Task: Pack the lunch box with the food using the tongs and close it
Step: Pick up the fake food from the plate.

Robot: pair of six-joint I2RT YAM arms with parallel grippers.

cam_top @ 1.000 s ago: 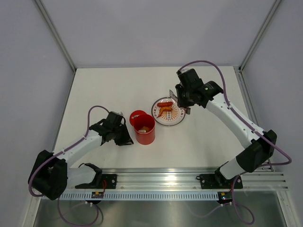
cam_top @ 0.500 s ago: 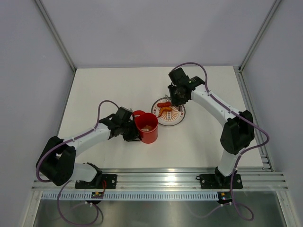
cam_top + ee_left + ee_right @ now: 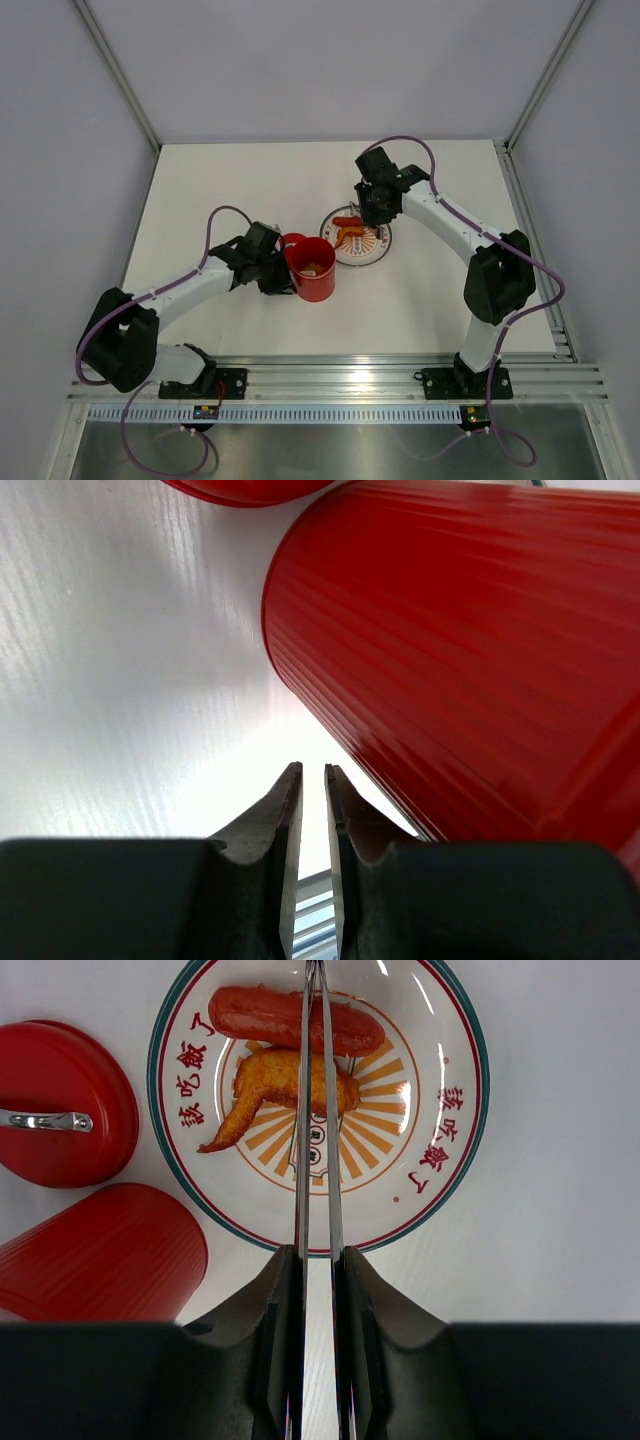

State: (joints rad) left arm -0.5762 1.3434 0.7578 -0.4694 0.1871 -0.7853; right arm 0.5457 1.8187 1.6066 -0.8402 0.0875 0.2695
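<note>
Ahead of the right hand (image 3: 318,1252) the tongs (image 3: 305,1140) run past the top edge of the wrist view, so their tips are lost, and so is the far rim of the plate (image 3: 445,1150). Down to that hand's left, the tub (image 3: 100,1250) is cut off by the hand's own body. From above, the tongs cannot be made out under that hand, and the pale bit (image 3: 311,268) inside the tub is too small to name. Right of the left hand (image 3: 311,772) the tub overruns the frame. Of the lid (image 3: 245,488) only a sliver shows beyond the fingertips. Whether that hand touches the tub, I cannot tell.
</note>
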